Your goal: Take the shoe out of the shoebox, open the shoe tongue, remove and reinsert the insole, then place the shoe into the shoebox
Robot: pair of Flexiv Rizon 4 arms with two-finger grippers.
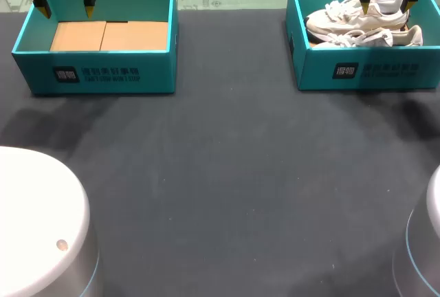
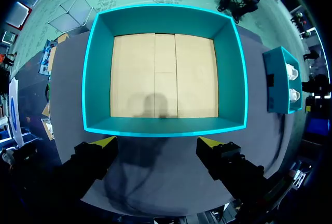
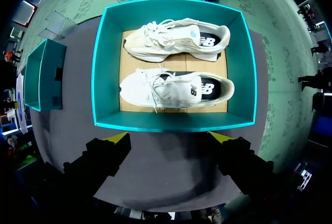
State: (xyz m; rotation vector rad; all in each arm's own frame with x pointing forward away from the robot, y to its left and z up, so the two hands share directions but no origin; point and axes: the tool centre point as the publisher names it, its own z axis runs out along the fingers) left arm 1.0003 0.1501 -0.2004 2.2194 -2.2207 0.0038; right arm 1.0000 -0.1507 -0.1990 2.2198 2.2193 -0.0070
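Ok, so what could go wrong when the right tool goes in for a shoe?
The nearer shoe lies close beside the far shoe, so the open right tool might snag both or catch the loose laces. Both span the shoebox nearly end to end, so a finger could strike a teal wall and shove the box.

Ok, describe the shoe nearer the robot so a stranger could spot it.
Look at the teal shoebox on the right of the table. Two pale shoes lie side by side in it, toes left. Yours is the shoe by the front wall, whiter than the cream-toed one behind it.
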